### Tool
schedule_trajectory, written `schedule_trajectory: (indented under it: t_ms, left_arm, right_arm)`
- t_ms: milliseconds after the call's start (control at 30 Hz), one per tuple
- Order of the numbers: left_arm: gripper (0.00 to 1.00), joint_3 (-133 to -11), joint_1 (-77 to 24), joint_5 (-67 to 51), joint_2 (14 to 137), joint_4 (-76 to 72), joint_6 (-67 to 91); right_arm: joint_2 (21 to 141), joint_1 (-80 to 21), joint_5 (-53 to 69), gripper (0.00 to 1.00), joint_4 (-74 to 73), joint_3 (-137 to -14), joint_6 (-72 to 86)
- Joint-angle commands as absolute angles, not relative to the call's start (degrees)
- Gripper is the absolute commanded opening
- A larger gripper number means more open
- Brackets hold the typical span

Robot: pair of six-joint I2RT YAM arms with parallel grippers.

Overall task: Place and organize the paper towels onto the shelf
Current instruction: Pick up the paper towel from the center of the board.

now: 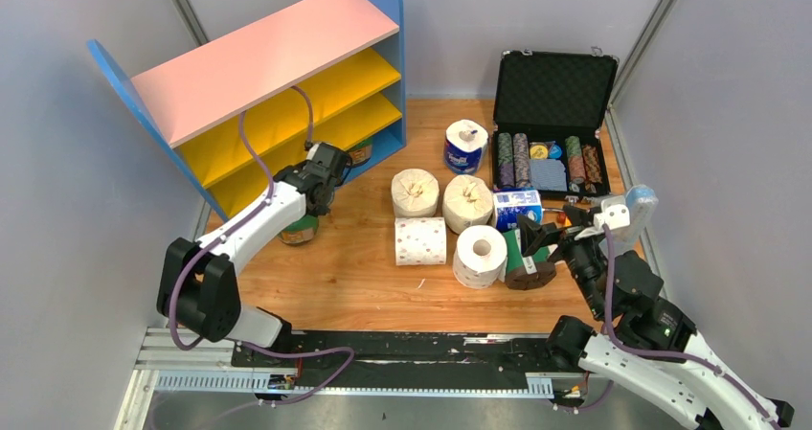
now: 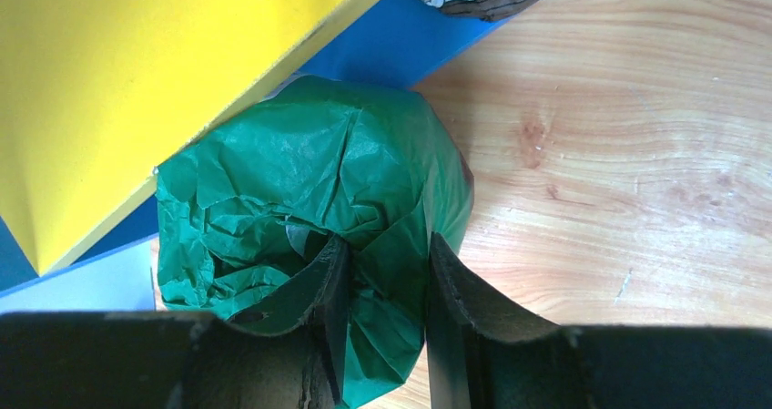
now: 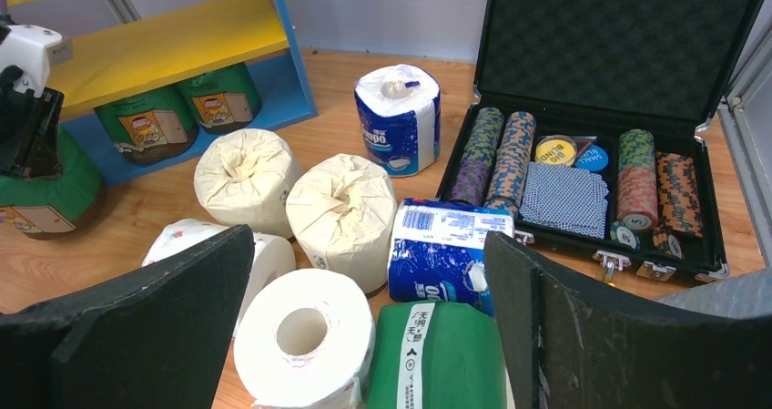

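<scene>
Nearest the top camera, the two arm bases sit at the near edge of the wooden counter (image 1: 364, 286). The left claw (image 2: 382, 286) has its fingers pinching the crumpled top fold of a green-wrapped roll (image 2: 319, 199), which stands upright on the counter just in front of the shelf (image 1: 278, 66), beside its blue bottom edge and below a yellow board. The right claw (image 3: 369, 327) is spread wide and grips nothing; it hangs low over the loose cluster of paper towels, with a bare white roll (image 3: 305, 345) showing its hollow core and a green roll lying on its side (image 3: 437, 359) between its fingers. Just beyond them stand two cream-wrapped rolls (image 3: 300, 199) side by side, a blue-white printed roll lying on its side (image 3: 446, 250), and another blue-white roll standing upright (image 3: 398, 117) farther back. A white roll with a dotted wrap (image 1: 420, 241) lies left of the bare one. Two more green-wrapped rolls (image 3: 177, 117) already stand on the shelf's lowest tier. To the right, the open black case (image 1: 551, 95) holds rows of poker chips (image 3: 501, 154).
</scene>
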State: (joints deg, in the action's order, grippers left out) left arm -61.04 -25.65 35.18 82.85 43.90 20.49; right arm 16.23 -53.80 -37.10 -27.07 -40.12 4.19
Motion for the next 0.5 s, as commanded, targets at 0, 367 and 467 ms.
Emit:
schedule_trajectory:
  t_ms: [0, 367, 467]
  left_arm:
    - [0.25, -62.2, -22.9, 31.3, 79.0, 37.4, 14.0]
    - [0.25, -60.3, -17.8, 25.6, 79.3, 35.0, 12.1]
    - [0.25, -60.7, -17.5, 27.7, 79.6, 34.7, 10.9]
  right_arm:
    - [15.5, -53.6, -37.8, 1.0, -24.9, -39.9, 3.8]
    - [15.4, -53.7, -37.7, 1.0, -24.9, -39.9, 3.8]
    - [15.3, -53.6, -37.8, 1.0, -24.9, -39.9, 3.7]
